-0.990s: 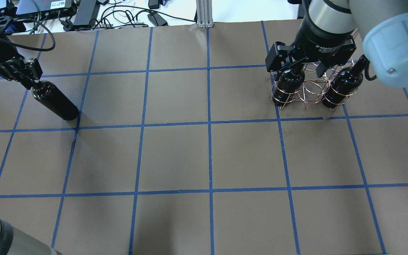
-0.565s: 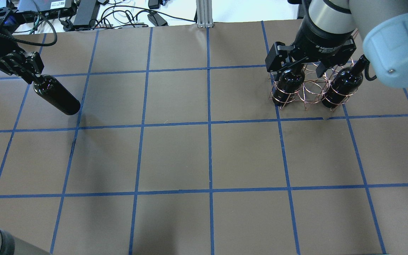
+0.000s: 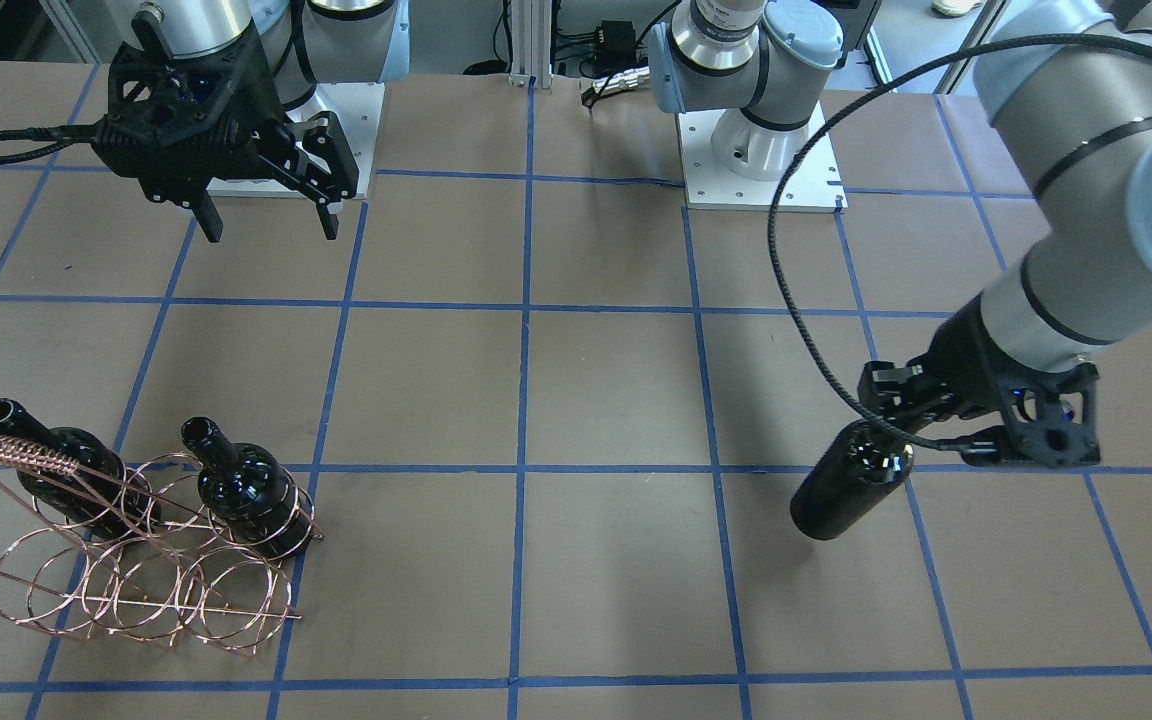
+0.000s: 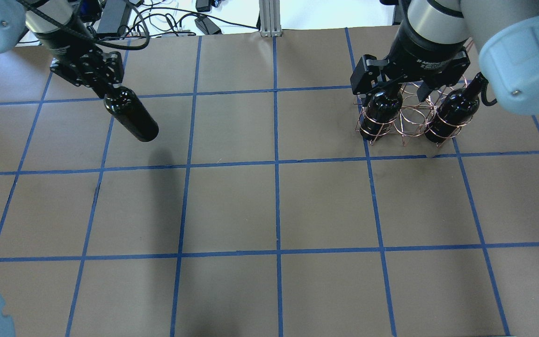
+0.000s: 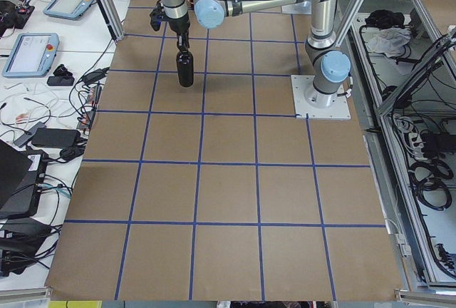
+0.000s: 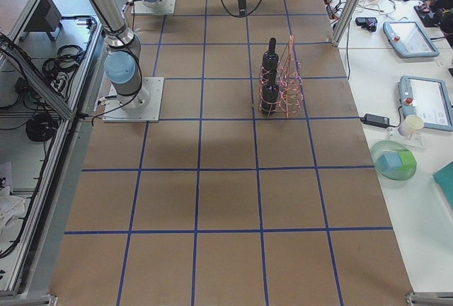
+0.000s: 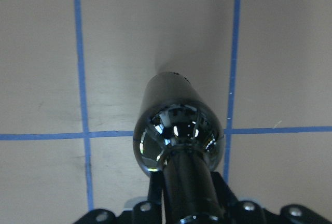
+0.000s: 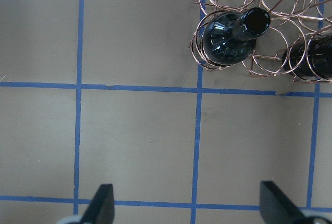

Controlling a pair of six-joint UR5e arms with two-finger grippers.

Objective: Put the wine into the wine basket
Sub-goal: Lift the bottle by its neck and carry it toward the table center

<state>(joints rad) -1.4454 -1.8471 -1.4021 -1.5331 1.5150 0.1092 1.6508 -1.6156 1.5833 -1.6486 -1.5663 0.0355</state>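
Left fingers (image 3: 921,400): clenched on the narrow neck of the wine (image 3: 851,482), a glossy dark bottle. From my remote station I read this best in the left wrist view, where the neck runs up between the black fingers and the rounded shoulder fills the middle of the picture. The wine hangs neck-up from that grasp over the robot's left half of the surface (image 4: 232,206); its shadow in the overhead view lies apart from its base. A black cable (image 3: 786,250) loops from the left arm down to the wrist.

Right fingers (image 8: 101,206): released, spread wide, with nothing between them. I see them held above the surface, near the wine basket (image 4: 412,112) on the robot's side of it.

The wine basket, copper wire hoops in rows, stands on the robot's right half of the surface, well apart from the wine. Its coil-wrapped handle (image 3: 21,455) crosses the top. Two look-alike bottles stand upright in it, necks open: a first bottle (image 3: 251,495) and a second bottle (image 3: 71,478), each in an end hoop of the row nearer the robot, with one hoop between them.

Blue tape lines (image 4: 276,206) divide the brown surface into squares.
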